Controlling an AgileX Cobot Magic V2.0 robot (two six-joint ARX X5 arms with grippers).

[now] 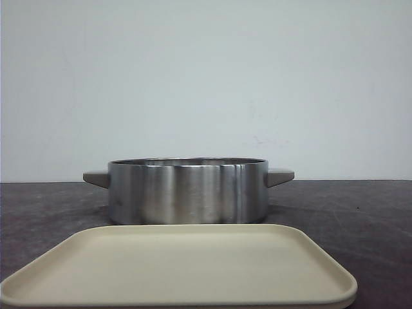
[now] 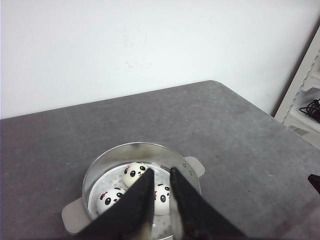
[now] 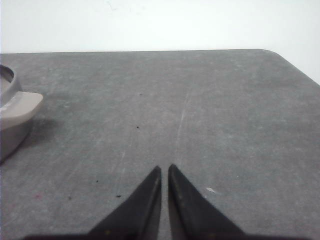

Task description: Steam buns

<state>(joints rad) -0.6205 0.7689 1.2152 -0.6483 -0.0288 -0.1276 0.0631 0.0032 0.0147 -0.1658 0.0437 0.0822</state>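
Three buns (image 2: 134, 173) with black panda faces are visible inside a round steel pot (image 2: 105, 160) on the dark grey table (image 2: 235, 135); the left gripper (image 2: 159, 175) hangs above the pot and hides part of its interior, so a further bun cannot be confirmed. Left fingers (image 2: 142, 195) stand a narrow gap apart, holding nothing. The right gripper (image 3: 164, 170) is over bare table well to the side of the pot, its fingertips nearly touching and empty; one grey pot handle (image 3: 20, 105) shows at the edge of that view. From the front, the pot (image 1: 187, 193) stands behind a beige tray (image 1: 180, 264) that carries nothing, and its wall conceals the buns. Neither arm appears in the front view.
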